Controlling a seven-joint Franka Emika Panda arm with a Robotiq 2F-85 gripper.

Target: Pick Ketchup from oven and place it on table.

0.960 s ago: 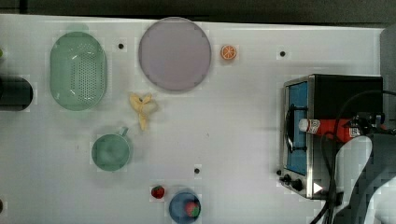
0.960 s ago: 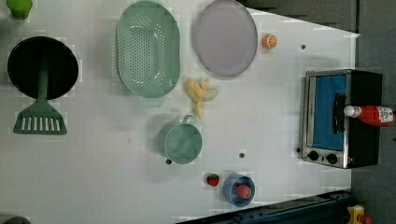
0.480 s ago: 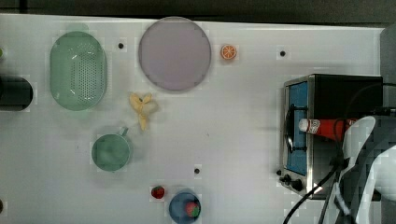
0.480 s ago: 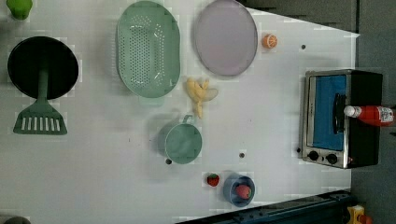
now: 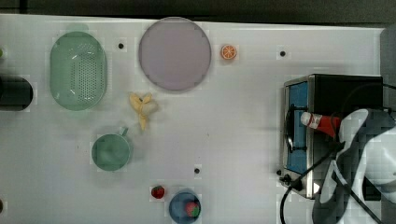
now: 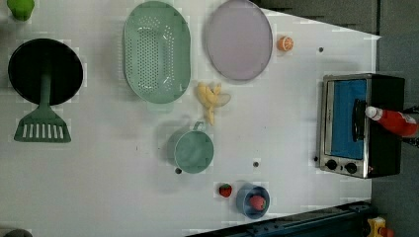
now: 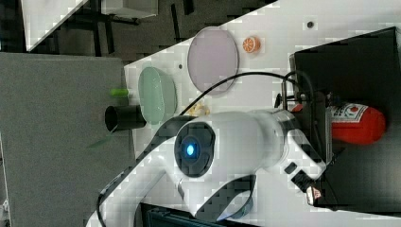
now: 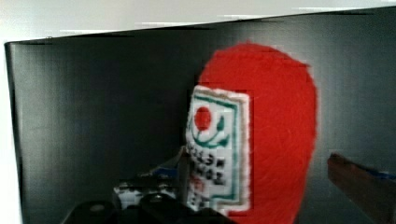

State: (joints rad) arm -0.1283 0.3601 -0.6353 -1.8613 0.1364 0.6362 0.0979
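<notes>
Going left to right in the top view: green colander (image 5: 78, 70) near the counter's (image 5: 243, 140) left edge, a teal cup (image 5: 111, 151) below it, then a peeled banana (image 5: 142, 107) and the pale-purple plate (image 5: 174, 53) up by the far edge. A strawberry (image 5: 158, 192) and a small blue bowl (image 5: 185, 206) sit close to the near edge, with an orange half (image 5: 228, 52) just right of the plate. There's a big stretch of bare white counter between those and the oven (image 5: 327, 126), so plenty of room there.

The oven sits hard against the counter's right edge in the top view. The Ketchup (image 5: 320, 122) lies on its side on top of the oven, white cap pointing toward the glass door. The arm crowds in right beside it, and the end effector (image 7: 326, 127) is at the bottle, and it's spread wide open.
</notes>
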